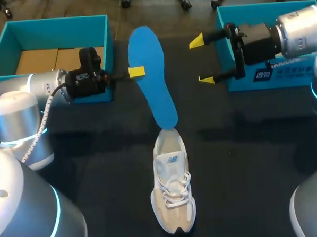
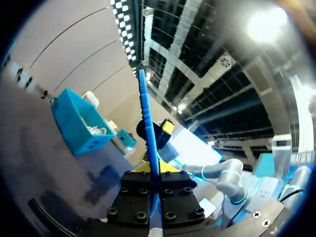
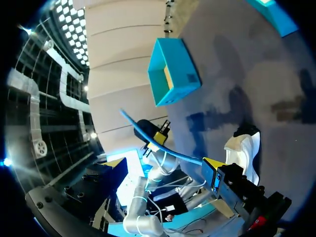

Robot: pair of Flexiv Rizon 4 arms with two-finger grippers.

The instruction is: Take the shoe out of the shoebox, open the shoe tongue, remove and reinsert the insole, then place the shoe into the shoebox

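Note:
My left gripper (image 1: 136, 72) is shut on the side edge of a blue insole (image 1: 153, 76), which hangs in the air above the table. In the head view its near end only lines up with the heel opening of the white and beige shoe (image 1: 173, 194), which stands upright at mid-table. In the left wrist view the insole (image 2: 148, 118) runs edge-on out from between the shut fingers (image 2: 154, 170). My right gripper (image 1: 202, 60) is open just right of the insole, not touching it. From the right wrist, the insole (image 3: 148, 137) curves ahead of that gripper (image 3: 165, 165), with the shoe (image 3: 245, 148) beside it.
A teal shoebox (image 1: 106, 52) with cardboard inside stands at the back left, behind my left wrist. A second teal box (image 1: 224, 25) with a label stands at the back right, under my right arm. Dark table surface lies on both sides of the shoe.

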